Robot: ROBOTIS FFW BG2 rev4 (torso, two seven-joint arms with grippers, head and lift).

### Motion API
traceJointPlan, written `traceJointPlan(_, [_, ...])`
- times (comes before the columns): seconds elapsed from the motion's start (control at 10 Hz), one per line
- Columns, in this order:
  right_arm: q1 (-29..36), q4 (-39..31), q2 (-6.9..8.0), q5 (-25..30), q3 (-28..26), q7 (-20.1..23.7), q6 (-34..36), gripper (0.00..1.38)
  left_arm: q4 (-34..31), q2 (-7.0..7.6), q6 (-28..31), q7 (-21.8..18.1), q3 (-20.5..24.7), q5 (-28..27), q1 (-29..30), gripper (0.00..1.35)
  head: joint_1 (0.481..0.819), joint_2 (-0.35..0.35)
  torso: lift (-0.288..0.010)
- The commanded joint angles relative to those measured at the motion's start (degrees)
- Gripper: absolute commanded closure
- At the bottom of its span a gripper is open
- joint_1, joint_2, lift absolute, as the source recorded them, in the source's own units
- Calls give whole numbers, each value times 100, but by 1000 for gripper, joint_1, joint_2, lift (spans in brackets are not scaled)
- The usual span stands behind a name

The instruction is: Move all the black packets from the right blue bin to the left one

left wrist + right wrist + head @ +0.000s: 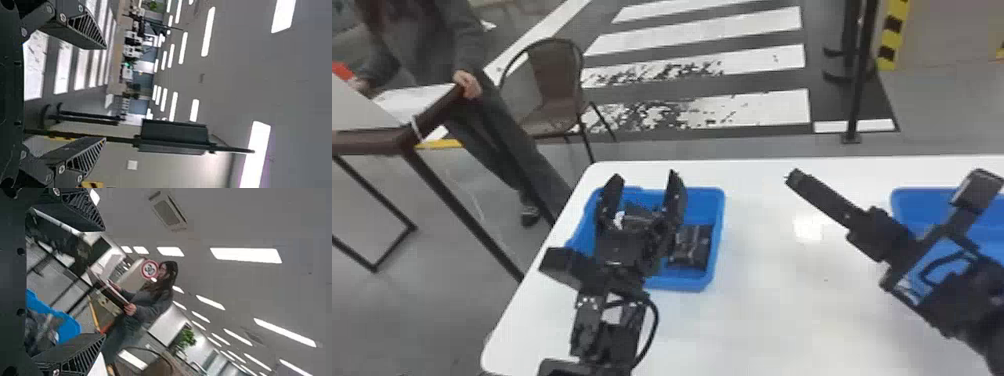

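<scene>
The black two-fingered left gripper [646, 175] is hanging open above the left blue plastic bin [707, 200].
Shiny black packets [689, 247] are lying inside it; the matching right gripper [796, 181] is hovering open to its right. A low sideways swing would be risking a snagged packet.

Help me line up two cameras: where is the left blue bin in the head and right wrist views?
Head view: the bin left of centre, partly behind the left gripper.
Right wrist view: partly behind one finger of the right gripper.
Shared landmark: the brown chair beyond the bin.
</scene>
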Motion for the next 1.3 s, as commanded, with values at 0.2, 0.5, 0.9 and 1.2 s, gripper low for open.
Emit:
traceJointPlan(0.2, [1408,-1090,156,1935,-1552,-497,-695,64,-795,-101,-447,-14,-259,59,818,73,695,197,-140])
traceJointPlan(0.5, [2618,-2496,402,3146,-2341,-1341,-1061,90,-1906,-75,1043,-40,38,-1061,1535,44,695,95,-140])
traceJointPlan(0.9, [3855,-3607,657,4312,-2729,-2009,-1454,107,-1906,-83,1507,21,4,-1370,1675,-2,695,29,-140])
traceJointPlan(1.2, [4404,-3804,710,4609,-2764,-2431,-2073,156,-2047,-233,973,373,130,-970,2083,-2,695,-2,-140])
